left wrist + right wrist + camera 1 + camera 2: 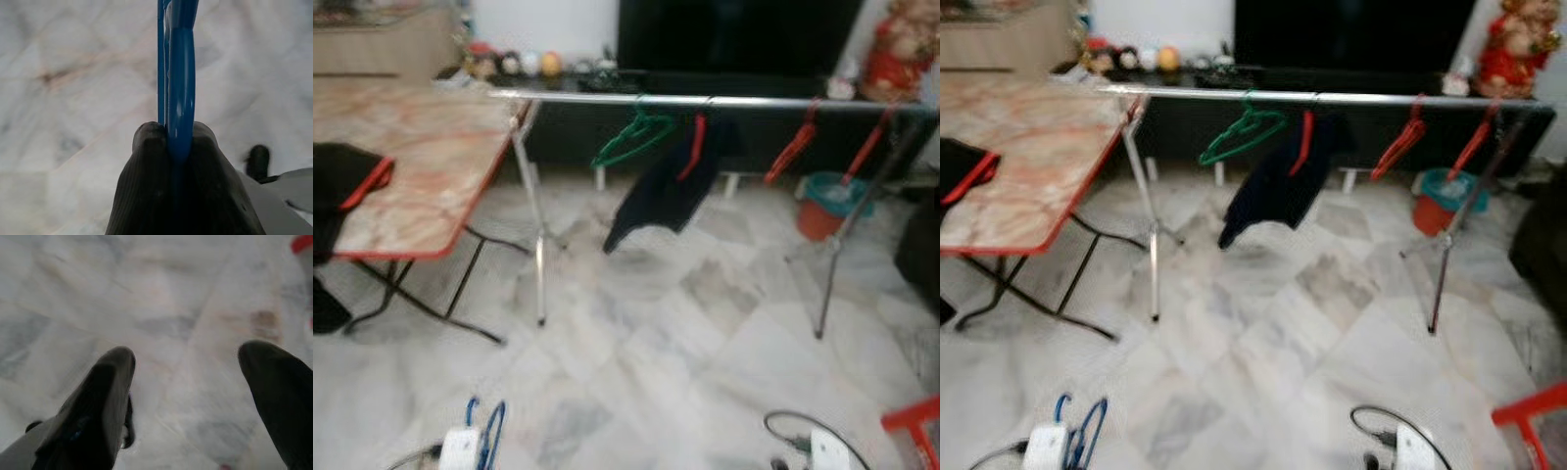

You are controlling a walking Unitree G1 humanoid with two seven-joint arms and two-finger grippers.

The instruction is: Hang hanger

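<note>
Nearest you, your left tool (171,142) is clenched on the blue hanger (178,73), a thin glossy plastic loop whose long axis runs straight out from the fingertips over the marble floor (656,323). Your right tool (195,382) hangs released, fingers spread above the same floor. Farther off, the metal rail (705,101) spans the room, carrying a green hanger (631,137), red hangers (793,147) and a dark garment (666,186). The red-edged worktop (421,157) sits to your left

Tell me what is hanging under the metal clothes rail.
Under the rail hang a green hanger, a dark garment on a dark-hooked hanger, and two bare red hangers. The garment hides that hanger's lower part.
</note>
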